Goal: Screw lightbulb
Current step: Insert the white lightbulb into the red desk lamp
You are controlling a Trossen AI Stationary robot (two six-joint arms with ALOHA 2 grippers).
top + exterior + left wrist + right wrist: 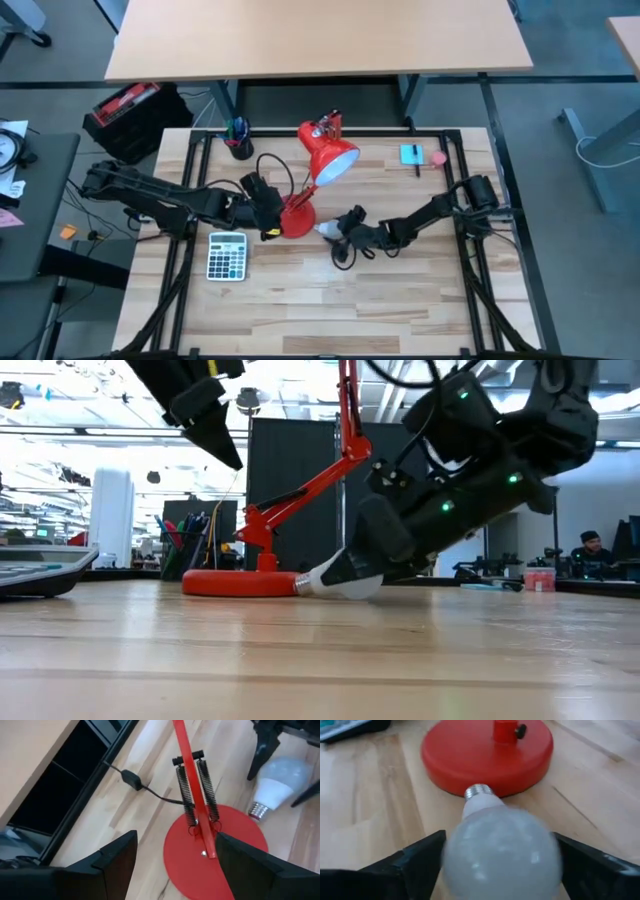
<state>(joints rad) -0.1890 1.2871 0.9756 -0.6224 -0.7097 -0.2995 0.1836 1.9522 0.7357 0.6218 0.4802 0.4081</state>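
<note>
The white lightbulb (327,230) lies on its side on the table, its metal screw end (478,791) pointing at the red lamp's round base (296,220). My right gripper (345,236) is open, slanting down toward the table, with a finger on each side of the bulb's globe (500,852). My left gripper (268,216) is open and empty, raised above the table (215,430) just left of the lamp base (215,850). The lamp's cone shade (331,157) points down toward the table's near right. My right gripper comes slanting down from the table's right side, its fingers (422,860) close beside the two sides of the bulb's globe (451,851). I cannot tell whether they touch it. The bulb rests on the table (335,582).
A calculator (227,255) lies near the left gripper, toward the near edge. A pen cup (238,141) stands at the far left, and a blue note (411,154) and a pink object (438,158) lie at the far right. The lamp's black cord (135,782) runs over the table.
</note>
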